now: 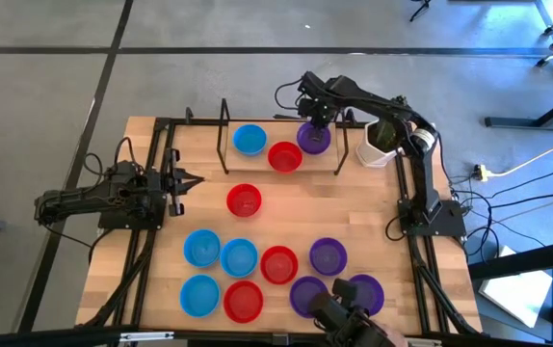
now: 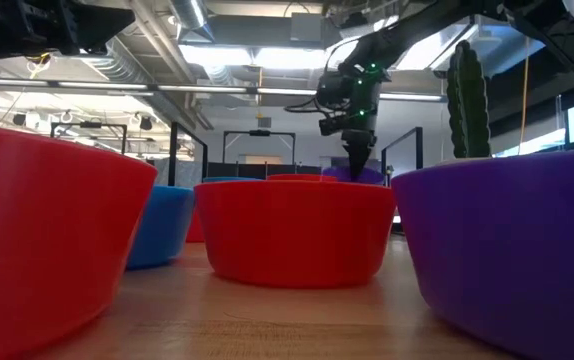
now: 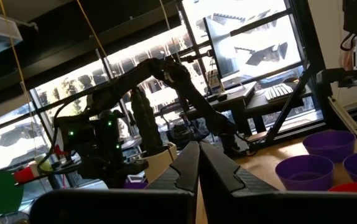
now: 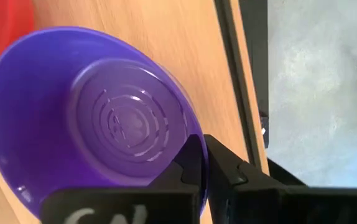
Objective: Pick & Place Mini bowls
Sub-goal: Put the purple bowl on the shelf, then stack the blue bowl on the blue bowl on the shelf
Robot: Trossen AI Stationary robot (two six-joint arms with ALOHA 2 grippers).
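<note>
A purple mini bowl (image 1: 312, 141) sits in the far row beside a red one (image 1: 284, 155) and a blue one (image 1: 249, 139). My right gripper (image 1: 315, 128) stands over it, pointing steeply down and shut on it; the right wrist view shows the bowl's hollow (image 4: 104, 118). One red bowl (image 1: 244, 200) rests on its base mid-table. Several blue, red and purple bowls (image 1: 277, 264) stand in a cluster by the near edge. My left gripper (image 1: 188, 180) waits shut at the table's left, holding nothing. My right gripper (image 4: 203, 144) pinches the purple bowl's rim (image 4: 190, 118) on the side toward the table's far edge. One finger (image 4: 188, 165) is inside the hollow and the other (image 4: 228, 168) outside the wall. The fingers come from above, pointing steeply down. I cannot tell whether the bowl's base rests on the wood.
A white pot with a green cactus (image 1: 380, 143) stands just right of the held bowl. Upright black posts (image 1: 224, 135) (image 1: 342, 154) flank the far row. A black frame (image 1: 161, 125) runs along the table's edges. Bare wood lies around the lone red bowl.
</note>
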